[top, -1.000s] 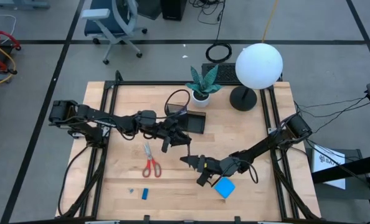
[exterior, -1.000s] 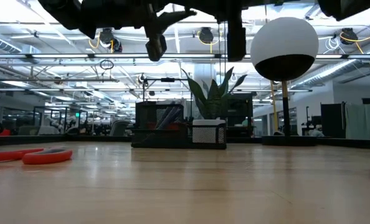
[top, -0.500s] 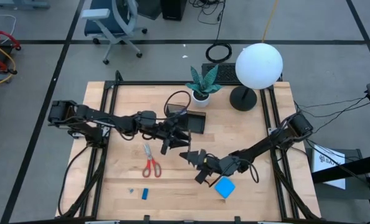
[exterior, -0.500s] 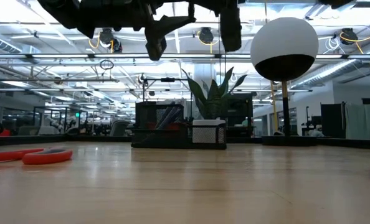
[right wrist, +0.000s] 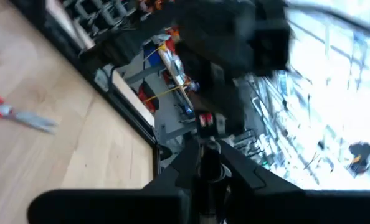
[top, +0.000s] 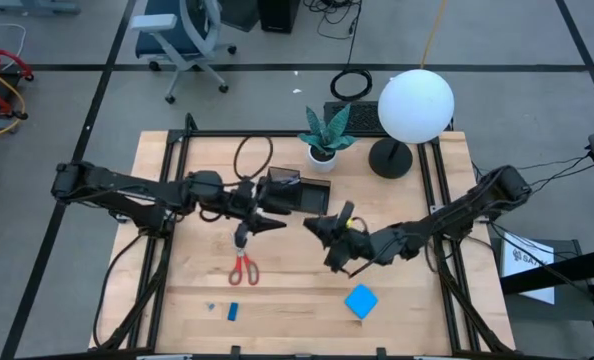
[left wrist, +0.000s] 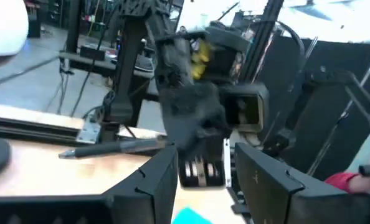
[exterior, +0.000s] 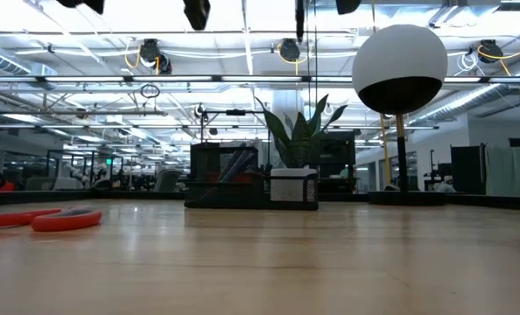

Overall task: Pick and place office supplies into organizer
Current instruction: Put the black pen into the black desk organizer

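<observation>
Left gripper point(top: 249, 228) hangs above the table's left-centre with its fingers point(left wrist: 149, 186) spread apart and nothing between them; the red-handled scissors point(top: 242, 268) lie flat on the wood just nearer the front edge than this gripper, blades toward it, handles away; the small blue eraser point(top: 233, 311) lies farther toward the front edge, well apart from both grippers; the black organizer point(top: 307, 195) stands behind and between the two grippers, near the white plant pot point(top: 322, 155); slim slanted items stand in it in the low view, number not discernible; right gripper point(top: 319, 226) is raised at table centre, facing the left gripper, fingers clamped on a slim grey pen point(left wrist: 113, 147) that projects from it; the bright blue square pad point(top: 361, 300) lies flat near the front, apart from the right gripper; count on the table: one pair of scissors, one eraser, one pad, one organizer.
</observation>
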`<state>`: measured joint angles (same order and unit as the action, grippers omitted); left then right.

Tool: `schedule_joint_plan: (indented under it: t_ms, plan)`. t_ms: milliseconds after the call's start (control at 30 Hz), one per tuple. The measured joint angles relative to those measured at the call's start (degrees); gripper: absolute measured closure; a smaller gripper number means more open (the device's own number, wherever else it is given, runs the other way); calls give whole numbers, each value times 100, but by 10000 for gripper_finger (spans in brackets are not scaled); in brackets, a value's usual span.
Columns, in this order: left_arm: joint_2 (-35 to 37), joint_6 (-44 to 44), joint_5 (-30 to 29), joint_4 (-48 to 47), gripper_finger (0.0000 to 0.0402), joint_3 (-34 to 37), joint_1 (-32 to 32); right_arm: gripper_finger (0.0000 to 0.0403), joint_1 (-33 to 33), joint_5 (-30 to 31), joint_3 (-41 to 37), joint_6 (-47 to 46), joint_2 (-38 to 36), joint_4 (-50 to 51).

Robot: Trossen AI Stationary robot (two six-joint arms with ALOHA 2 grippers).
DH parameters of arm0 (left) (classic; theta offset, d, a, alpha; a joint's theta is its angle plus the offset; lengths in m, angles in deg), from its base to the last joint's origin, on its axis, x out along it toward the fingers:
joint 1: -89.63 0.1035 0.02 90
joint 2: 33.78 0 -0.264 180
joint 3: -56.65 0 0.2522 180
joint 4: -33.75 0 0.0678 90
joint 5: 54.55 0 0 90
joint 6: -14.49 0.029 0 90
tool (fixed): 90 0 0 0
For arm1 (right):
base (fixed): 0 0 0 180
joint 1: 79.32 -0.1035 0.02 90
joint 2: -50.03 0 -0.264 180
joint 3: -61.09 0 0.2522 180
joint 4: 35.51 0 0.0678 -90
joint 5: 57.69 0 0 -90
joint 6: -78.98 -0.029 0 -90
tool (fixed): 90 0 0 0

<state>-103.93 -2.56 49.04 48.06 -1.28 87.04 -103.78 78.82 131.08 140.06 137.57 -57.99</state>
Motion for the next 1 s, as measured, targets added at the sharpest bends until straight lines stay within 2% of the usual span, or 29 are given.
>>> schedule_joint_plan:
  t_ms: [100,200,367,500,633,733,867,1000]
  plan:
    - [323,494,-142,-330,236,4,-138,373,97,-21,-186,-481,-303,0]
    - [707,1083,-540,-847,236,2,-282,373,260,-367,-421,-1108,-640,54]
    - [1121,1865,-1891,-1642,236,7,-632,373,761,-1569,-776,-2489,-1157,14]
    - [1327,2141,-2322,-2061,236,4,-856,373,1346,-2625,-1024,-3479,-1310,-242]
    - [1408,2469,-2332,-2190,236,7,-1093,373,1970,-3536,-1146,-4302,-1214,-441]
    - [1402,2766,-2583,-2200,236,7,-1284,373,2410,-4031,-1168,-4773,-997,-536]
    - [1397,3036,-3017,-2197,236,7,-1460,373,2832,-4572,-1170,-5105,-540,-965]
    - [1397,3067,-3214,-2192,236,7,-1524,373,3167,-4967,-1170,-5259,-38,-1422]
